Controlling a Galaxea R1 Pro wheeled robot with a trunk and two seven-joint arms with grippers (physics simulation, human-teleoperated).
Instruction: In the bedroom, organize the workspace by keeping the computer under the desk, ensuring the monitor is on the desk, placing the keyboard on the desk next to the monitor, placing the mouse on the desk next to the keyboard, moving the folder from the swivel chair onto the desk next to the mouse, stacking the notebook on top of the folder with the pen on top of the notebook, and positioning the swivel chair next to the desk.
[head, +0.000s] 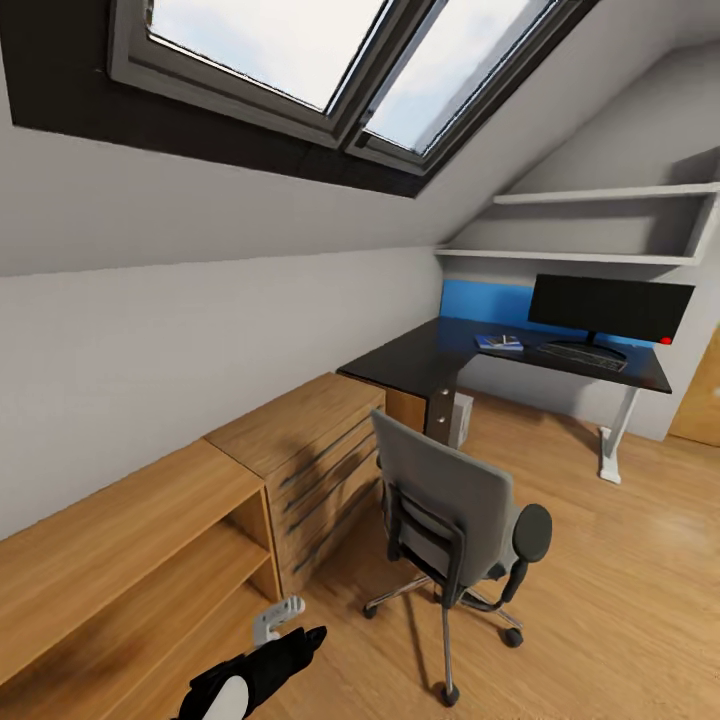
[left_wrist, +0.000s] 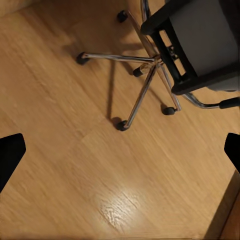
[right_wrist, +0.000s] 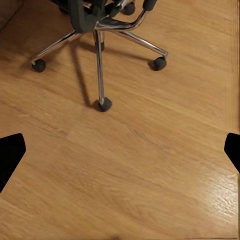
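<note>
1. My right gripper (right_wrist: 120, 150) hangs over bare floor, jaws spread wide, with nothing between them.
2. My two dark fingertips (right_wrist: 10, 155) show only at opposite edges of my view.
3. Wooden floor (right_wrist: 135, 185), light planks, lies under me, with a pale sheen towards one corner.
4. The swivel chair (right_wrist: 100, 20) stands ahead: chrome star base, black castors on the floor, and the dark underside of its seat.
5. One chrome leg (right_wrist: 98, 70) points straight towards me, ending in a castor (right_wrist: 104, 104).
</note>
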